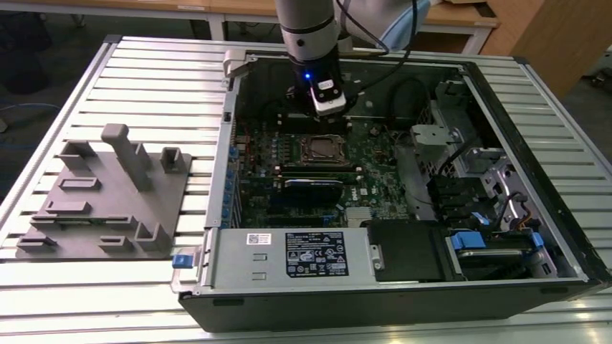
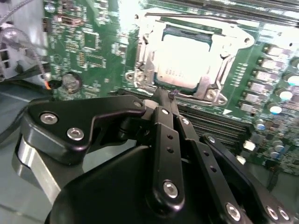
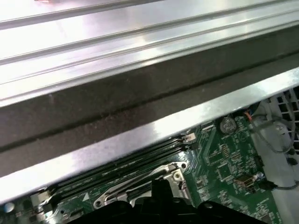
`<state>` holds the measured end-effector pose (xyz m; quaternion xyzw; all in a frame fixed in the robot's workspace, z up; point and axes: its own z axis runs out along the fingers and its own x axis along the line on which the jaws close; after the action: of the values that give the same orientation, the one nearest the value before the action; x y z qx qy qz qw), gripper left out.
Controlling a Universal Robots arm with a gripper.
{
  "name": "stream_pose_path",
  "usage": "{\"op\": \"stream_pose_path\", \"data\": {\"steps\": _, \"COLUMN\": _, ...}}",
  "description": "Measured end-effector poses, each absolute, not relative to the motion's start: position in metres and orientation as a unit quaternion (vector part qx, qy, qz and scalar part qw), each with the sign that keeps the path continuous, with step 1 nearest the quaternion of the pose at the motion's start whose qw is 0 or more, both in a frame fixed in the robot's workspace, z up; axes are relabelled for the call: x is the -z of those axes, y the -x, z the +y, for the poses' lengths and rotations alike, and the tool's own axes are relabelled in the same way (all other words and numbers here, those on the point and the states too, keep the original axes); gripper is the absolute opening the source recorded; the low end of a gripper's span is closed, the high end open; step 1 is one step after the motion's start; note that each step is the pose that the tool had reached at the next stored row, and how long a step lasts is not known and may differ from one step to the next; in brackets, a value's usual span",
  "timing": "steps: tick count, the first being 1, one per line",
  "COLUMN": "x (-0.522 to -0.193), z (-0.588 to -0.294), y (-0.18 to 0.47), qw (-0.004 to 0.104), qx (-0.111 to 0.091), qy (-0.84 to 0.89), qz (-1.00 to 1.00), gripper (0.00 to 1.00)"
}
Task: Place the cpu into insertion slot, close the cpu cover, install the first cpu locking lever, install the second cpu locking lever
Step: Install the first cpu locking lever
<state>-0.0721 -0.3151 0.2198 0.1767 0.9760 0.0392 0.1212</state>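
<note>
The cpu point(image 2: 184, 58), with a silvery-grey top, lies in the insertion slot point(image 1: 323, 149) on the green motherboard. The cpu cover point(image 2: 145, 65), a silvery metal frame, lies flat around it, and the chip shows through its window. A thin metal locking lever point(image 2: 187, 17) runs along one side of the socket, and a silvery lever point(image 3: 122, 188) shows in the first wrist view. My gripper point(image 2: 164, 95) hovers at the socket's edge beside the cover, its black fingers point(image 2: 161, 135) pressed together with nothing between them. In the exterior view the gripper point(image 1: 328, 109) hangs just behind the socket.
The open computer case point(image 1: 535, 93) lies on a slatted metal table point(image 1: 143, 79). A black-and-blue module point(image 1: 314, 183) sits in front of the socket, and a power supply point(image 1: 287, 254) at the case front. A grey fixture block point(image 1: 105, 193) stands at the exterior view's left. Cables point(image 1: 411, 86) run inside.
</note>
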Motion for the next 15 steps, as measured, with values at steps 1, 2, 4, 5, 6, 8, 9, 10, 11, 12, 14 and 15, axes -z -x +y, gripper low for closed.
{"op": "stream_pose_path", "data": {"steps": 1, "x": -0.2196, "z": -0.3151, "y": 0.0719, "qw": 0.115, "qx": -0.038, "qy": -0.177, "qz": 0.977, "gripper": 0.1}}
{"op": "stream_pose_path", "data": {"steps": 2, "x": -0.2194, "z": -0.3151, "y": 0.0717, "qw": 0.107, "qx": -0.036, "qy": -0.177, "qz": 0.978, "gripper": 0.1}}
{"op": "stream_pose_path", "data": {"steps": 4, "x": -0.2191, "z": -0.3151, "y": 0.0714, "qw": 0.091, "qx": -0.031, "qy": -0.178, "qz": 0.979, "gripper": 0.1}}
{"op": "stream_pose_path", "data": {"steps": 5, "x": -0.2189, "z": -0.3151, "y": 0.0713, "qw": 0.083, "qx": -0.029, "qy": -0.178, "qz": 0.98, "gripper": 0.1}}
{"op": "stream_pose_path", "data": {"steps": 6, "x": -0.2188, "z": -0.3151, "y": 0.0711, "qw": 0.076, "qx": -0.026, "qy": -0.178, "qz": 0.981, "gripper": 0.1}}
{"op": "stream_pose_path", "data": {"steps": 8, "x": -0.2183, "z": -0.3151, "y": 0.0709, "qw": 0.061, "qx": -0.022, "qy": -0.178, "qz": 0.982, "gripper": 0.1}}
{"op": "stream_pose_path", "data": {"steps": 9, "x": -0.2181, "z": -0.3151, "y": 0.0708, "qw": 0.055, "qx": -0.02, "qy": -0.178, "qz": 0.982, "gripper": 0.1}}
{"op": "stream_pose_path", "data": {"steps": 10, "x": -0.2182, "z": -0.3151, "y": 0.0709, "qw": 0.052, "qx": -0.019, "qy": -0.178, "qz": 0.982, "gripper": 0.1}}
{"op": "stream_pose_path", "data": {"steps": 11, "x": -0.2182, "z": -0.3151, "y": 0.0709, "qw": 0.051, "qx": -0.019, "qy": -0.178, "qz": 0.982, "gripper": 0.1}}
{"op": "stream_pose_path", "data": {"steps": 12, "x": -0.2182, "z": -0.3151, "y": 0.0709, "qw": 0.05, "qx": -0.019, "qy": -0.178, "qz": 0.983, "gripper": 0.1}}
{"op": "stream_pose_path", "data": {"steps": 14, "x": -0.2181, "z": -0.3151, "y": 0.0709, "qw": 0.049, "qx": -0.019, "qy": -0.178, "qz": 0.983, "gripper": 0.1}}
{"op": "stream_pose_path", "data": {"steps": 15, "x": -0.2181, "z": -0.3151, "y": 0.0709, "qw": 0.048, "qx": -0.018, "qy": -0.178, "qz": 0.983, "gripper": 0.1}}
